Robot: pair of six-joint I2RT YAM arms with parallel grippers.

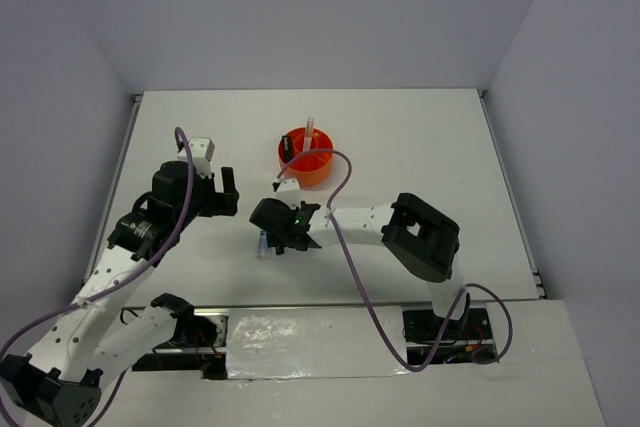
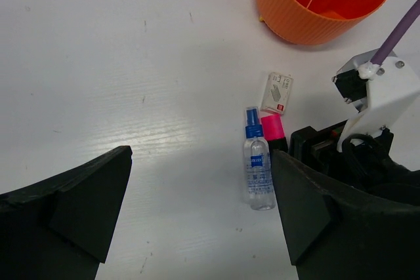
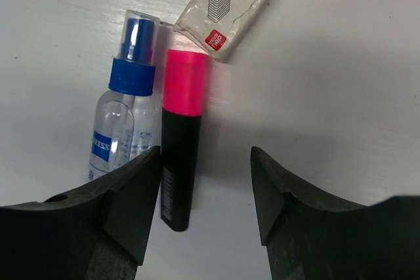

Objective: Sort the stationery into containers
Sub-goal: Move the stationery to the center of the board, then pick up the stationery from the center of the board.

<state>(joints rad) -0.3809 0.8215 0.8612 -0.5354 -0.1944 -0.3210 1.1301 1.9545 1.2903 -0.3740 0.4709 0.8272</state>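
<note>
Black left gripper [image 2: 200,175]: jaws spread as wide as they go, nothing between them. It hangs well to the left of the orange organiser [image 2: 315,6], on its near side.
Spray bottle [image 3: 121,126]: clear with a blue nozzle, lying flat off the organiser's near-left side (a lens cleaner by its look, hardly stationery).
Pink-black highlighter [image 3: 180,149]: flat just beside the bottle, on the side nearer the organiser, pink cap pointing toward it.
Staple box [image 3: 230,1]: small and white, between the highlighter's cap and the organiser. The cap touches its corner or nearly does.
Right gripper [image 3: 203,188]: jaws apart, straddling the highlighter's black barrel. One finger [image 3: 131,201] sits hard beside the barrel and the other stands clear, so nothing is clamped yet.
Organiser contents: a pale pen [image 1: 310,128] stands up from the middle, and a dark item [image 1: 288,147] sits in a ring compartment on the left.
Done: two pieces appear to be sorted.
Left: three things lie outside the organiser. The highlighter looks to be the piece in hand, not yet gripped or lifted.
Surface: white table [image 2: 98,63] with faint grain, a few scuffs and a soft patch of glare.
Room: plain pale walls [image 1: 320,17] close behind and beside the organiser. A purple cable [image 1: 350,277] loops over the right arm.
</note>
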